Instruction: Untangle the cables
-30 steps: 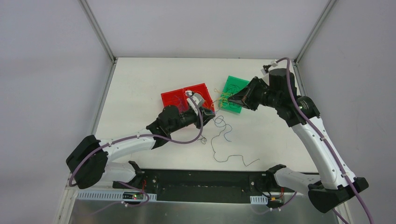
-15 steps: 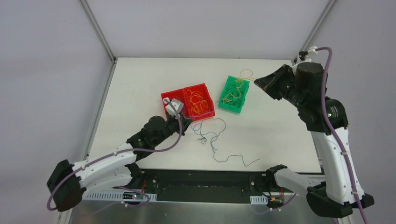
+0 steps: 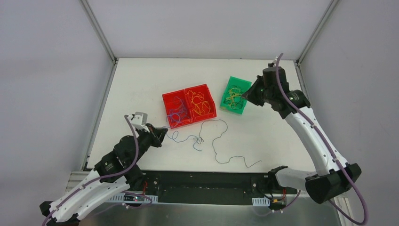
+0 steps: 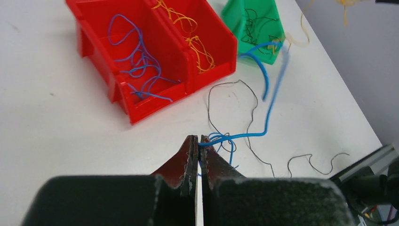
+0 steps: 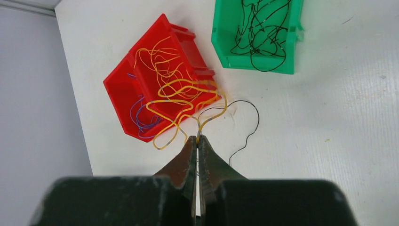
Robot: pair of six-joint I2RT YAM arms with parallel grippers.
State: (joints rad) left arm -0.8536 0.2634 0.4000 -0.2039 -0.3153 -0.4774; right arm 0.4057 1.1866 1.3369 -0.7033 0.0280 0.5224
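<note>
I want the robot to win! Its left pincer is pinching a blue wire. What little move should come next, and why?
Probably the left pincer should lift and gently tug the blue cable away: it looks looped with the black cable just beyond the pincer, so it needs freeing first.

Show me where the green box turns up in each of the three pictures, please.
Top external: the green bin sits right of centre, just right of the red bin.
Left wrist: the green bin is at the top edge, right of centre.
Right wrist: the green bin is at the top, right of centre.
Shared landmark: the red bin lies beside it in every view.
</note>
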